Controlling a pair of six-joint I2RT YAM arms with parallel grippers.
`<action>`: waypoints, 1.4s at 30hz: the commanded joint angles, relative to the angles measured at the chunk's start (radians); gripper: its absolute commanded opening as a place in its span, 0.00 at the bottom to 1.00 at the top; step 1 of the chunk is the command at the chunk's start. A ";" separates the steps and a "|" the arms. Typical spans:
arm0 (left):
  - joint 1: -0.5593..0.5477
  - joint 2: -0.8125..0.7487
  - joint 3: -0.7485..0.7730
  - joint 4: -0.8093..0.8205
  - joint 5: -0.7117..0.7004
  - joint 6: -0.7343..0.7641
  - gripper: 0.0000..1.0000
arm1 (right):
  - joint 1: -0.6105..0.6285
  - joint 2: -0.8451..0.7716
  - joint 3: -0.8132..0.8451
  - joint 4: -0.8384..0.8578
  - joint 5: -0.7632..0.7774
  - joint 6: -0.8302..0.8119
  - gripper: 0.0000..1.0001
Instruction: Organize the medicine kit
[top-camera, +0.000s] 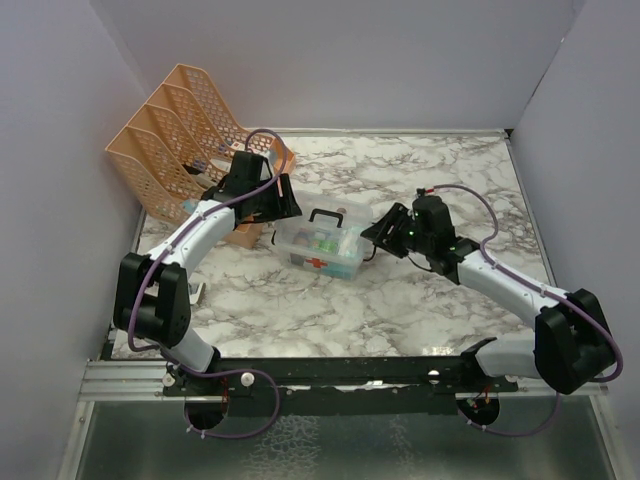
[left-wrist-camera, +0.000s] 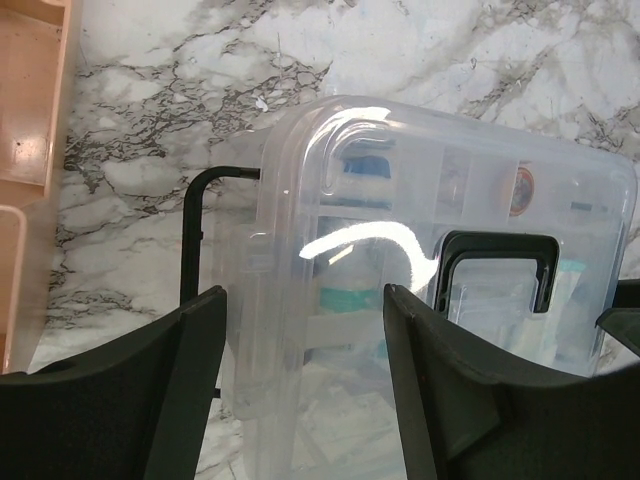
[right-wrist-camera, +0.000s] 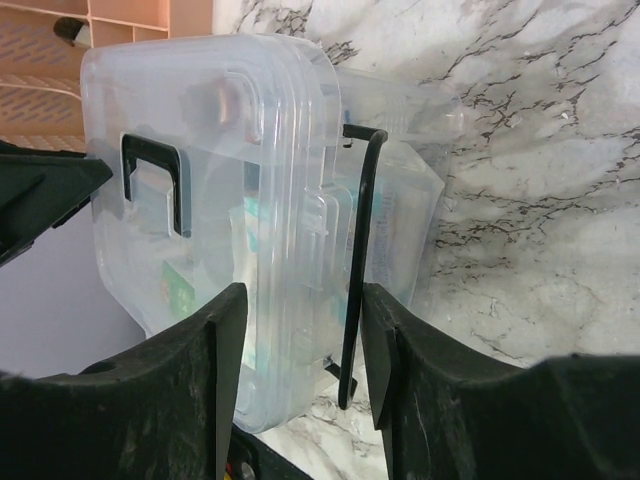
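Medicine kit (top-camera: 318, 243) sits upright mid-table (top-camera: 430, 300), lid down, black top handle (top-camera: 326, 214) up, red cross (top-camera: 316, 263) facing the arm bases. The peach file rack (top-camera: 170, 140) stands behind and to the left, just beside the left arm's wrist.

Both arms reach inward and angle down, one on each short end of the box. My read is that this is a two-sided brace, so the box cannot slide while the lid or latch gets worked.

Left hand (left-wrist-camera: 305, 292): fingers apart, straddling the kit's left end. A strip of marble shows between the outer finger and the clear wall, so nothing is clamped there.

Right hand (right-wrist-camera: 302, 290): fingers apart around the right end wall and the thin black wire bail (right-wrist-camera: 358, 250) on it. The bail runs close to one finger; I cannot tell whether the pads bear on the plastic.

Packets are visible through the lid, too blurred to name.
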 joint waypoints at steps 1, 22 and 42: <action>-0.013 0.011 -0.069 -0.087 -0.042 0.037 0.67 | 0.033 -0.018 0.053 -0.121 0.119 -0.041 0.51; -0.013 -0.014 -0.087 -0.097 -0.118 0.029 0.76 | 0.128 0.010 0.197 -0.298 0.245 -0.072 0.49; -0.012 0.005 -0.082 -0.096 -0.096 0.032 0.73 | 0.207 0.077 0.284 -0.373 0.421 -0.079 0.33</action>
